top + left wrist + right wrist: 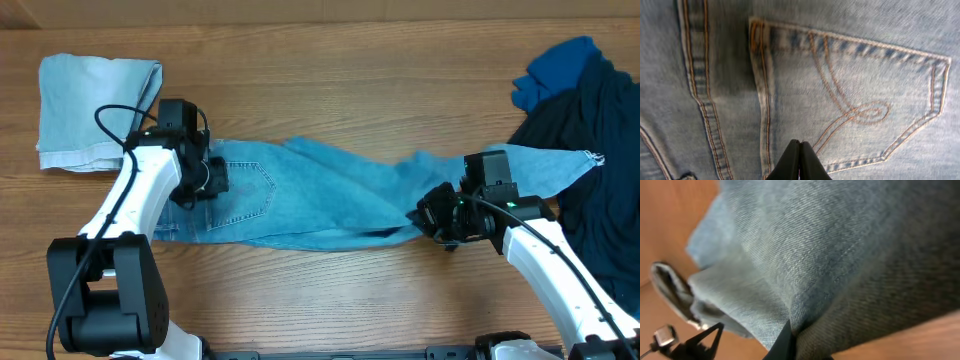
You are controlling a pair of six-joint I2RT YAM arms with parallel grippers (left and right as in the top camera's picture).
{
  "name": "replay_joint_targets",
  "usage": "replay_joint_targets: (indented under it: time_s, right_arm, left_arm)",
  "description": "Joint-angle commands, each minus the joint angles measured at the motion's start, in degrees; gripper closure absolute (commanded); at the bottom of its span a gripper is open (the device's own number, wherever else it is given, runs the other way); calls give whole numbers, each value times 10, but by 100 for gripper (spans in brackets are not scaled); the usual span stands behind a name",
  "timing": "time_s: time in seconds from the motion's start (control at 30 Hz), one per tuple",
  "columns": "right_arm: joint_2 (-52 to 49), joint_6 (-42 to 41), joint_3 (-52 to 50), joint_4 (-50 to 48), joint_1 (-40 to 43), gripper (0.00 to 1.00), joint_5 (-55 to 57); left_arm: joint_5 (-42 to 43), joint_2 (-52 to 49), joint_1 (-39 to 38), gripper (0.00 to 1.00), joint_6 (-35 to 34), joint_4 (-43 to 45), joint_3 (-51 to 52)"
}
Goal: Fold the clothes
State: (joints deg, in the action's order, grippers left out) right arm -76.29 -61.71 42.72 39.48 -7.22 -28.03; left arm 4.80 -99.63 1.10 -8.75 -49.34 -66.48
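The jeans (300, 190) lie across the desk (330, 60). Your right hand (788, 340) is clamped on a thin leg fold. Your left hand (800, 157), closed together, sits at the pocket (850, 100), seemingly gripping nothing. If you pull, the fold may slip or the unpinned cloth may drag.

The left arm (130, 200) extended from its base at the near left edge toward the table centre, with the left gripper (205, 180) pointed downward and its fingers (789, 165) pressed fully together. The right arm (550, 260) reached from the near right edge inward, wrist held low. The right gripper (432, 215) was closed, pinching a fold of the jeans (840, 255) at its tips.
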Motion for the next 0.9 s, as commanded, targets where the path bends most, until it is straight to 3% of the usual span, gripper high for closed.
replay_joint_targets:
  time_s: [0.0, 0.1, 0.2, 0.3, 0.37, 0.57, 0.6, 0.7, 0.73, 0.77, 0.8, 0.83, 0.87]
  right_arm:
    - [-3, 5, 0, -6, 0, 96, 25]
    - [-3, 7, 0, -3, 0, 96, 25]
    - [-3, 11, 0, 9, 0, 96, 19]
    - [-3, 20, 0, 77, 0, 96, 36]
    - [-3, 20, 0, 119, 0, 96, 75]
    - [-3, 22, -20, 127, 0, 95, 159]
    - [-3, 21, -35, 116, 0, 60, 158]
    - [-3, 48, -28, 118, 2, 18, 140]
    - [-2, 70, 4, 139, 2, 15, 135]
    - [0, 93, 40, 168, 2, 15, 150]
    - [3, 110, 94, 213, 2, 25, 189]
    - [7, 112, 138, 250, 2, 41, 230]
    - [9, 112, 191, 287, 2, 83, 286]
  left_arm:
    - [27, 11, -10, 94, 11, -1, 21]
    - [24, 10, -30, 93, 10, 43, 70]
    - [-40, 7, -38, 95, -33, 126, 129]
    - [-54, 6, -38, 96, -50, 217, 164]
    - [-54, 2, -38, 96, -51, 235, 166]
    - [-58, -46, -37, 96, -57, 237, 166]
    - [-59, -46, -37, 96, -57, 237, 166]
    - [-77, -46, -37, 96, -68, 212, 165]
    - [-82, -46, -37, 96, -68, 204, 165]
    - [-85, -46, -36, 96, -68, 196, 165]
    - [-101, -46, -36, 96, -83, 184, 165]
    - [-111, -46, -35, 96, -94, 176, 165]
    - [-114, -46, -29, 96, -102, 165, 165]
